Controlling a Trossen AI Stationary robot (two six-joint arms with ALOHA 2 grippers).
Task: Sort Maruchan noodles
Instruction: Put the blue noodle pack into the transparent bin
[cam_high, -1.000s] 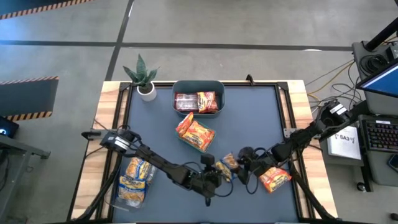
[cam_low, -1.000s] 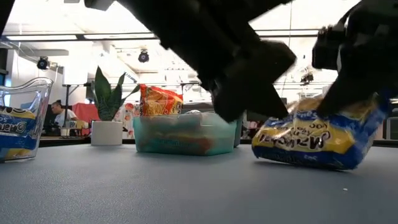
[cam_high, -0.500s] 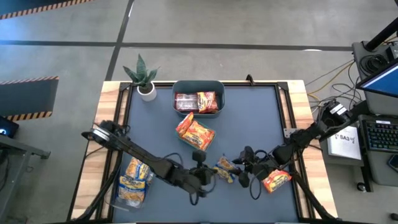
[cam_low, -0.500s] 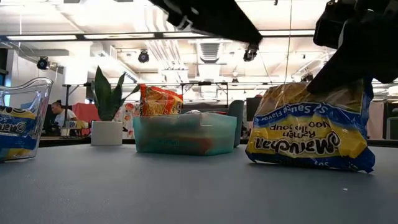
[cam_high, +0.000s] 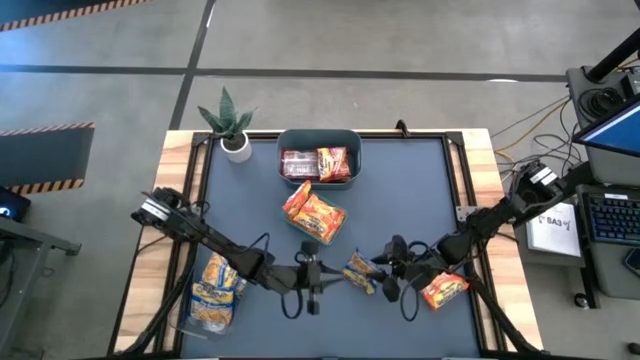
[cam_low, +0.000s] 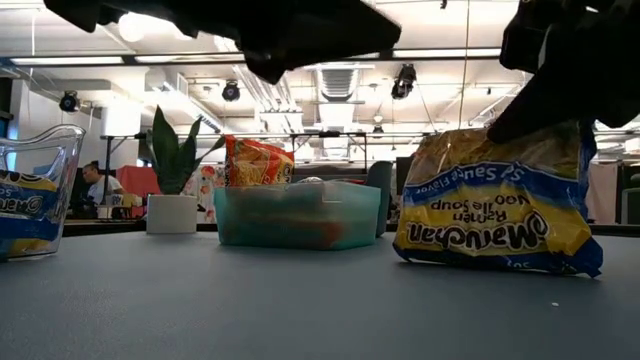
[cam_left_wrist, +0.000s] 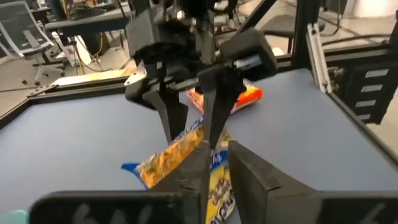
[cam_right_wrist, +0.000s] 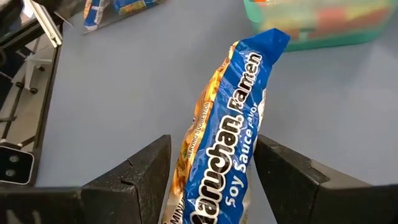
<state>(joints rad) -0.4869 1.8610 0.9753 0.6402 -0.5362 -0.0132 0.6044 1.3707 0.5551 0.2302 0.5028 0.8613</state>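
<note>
Item: yellow-and-blue packet (cam_high: 360, 272), crinkly plastic, printed "Maruchan Ramen Noodle Soup, Soy Sauce Flavor".
- Position: near the front of the surface (cam_high: 400, 200), right of centre. It stood on edge with its lower edge on the surface, and in the low view its print read upside down.
- Holder: your right end effector (cam_high: 378, 270) was clamped on it, one finger on each flat face.
- Your left end effector (cam_high: 335, 277) sat just left of the packet. Its fingers (cam_left_wrist: 249, 180) were a narrow gap apart and gripped nothing. I could not tell whether their tips touched the wrapper.

Other stock:
- Orange-red packets (cam_high: 315, 212) lay loose at mid-surface, just in front of the tub (cam_high: 318, 136).
- The tub stood at the back edge and held a dark red packet (cam_high: 298, 164) and an orange-red one (cam_high: 336, 163), side by side.
- One orange-red packet (cam_high: 441, 290) lay front right, beside your right arm.
- Yellow-and-blue packets (cam_high: 215, 288) were heaped in a clear bin (cam_low: 60, 150) at front left.

Not stock: a potted plant (cam_high: 232, 125) stood at the back left corner.
</note>
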